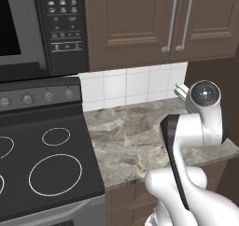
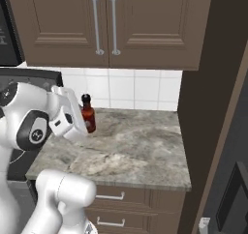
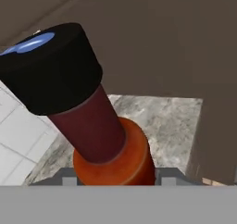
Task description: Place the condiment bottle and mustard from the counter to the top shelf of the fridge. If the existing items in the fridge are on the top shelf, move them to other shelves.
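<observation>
Currently I see brown wall cabinets (image 2: pixel 106 25) above marbled worktop (image 2: pixel 135 151), black stovetop (image 1: pixel 42 169) to its left. Arm's hand is well in front of tiled backsplash (image 1: pixel 126 87). Pincer (image 2: pixel 83 127) sits at condiment bottle (image 2: pixel 88 113), bottle upright, base looks lifted off worktop. Hand view: black cap (image 3: pixel 51 68) and dark red neck loom very close. Cannot tell if pincer is clamped on bottle or merely around it.
</observation>
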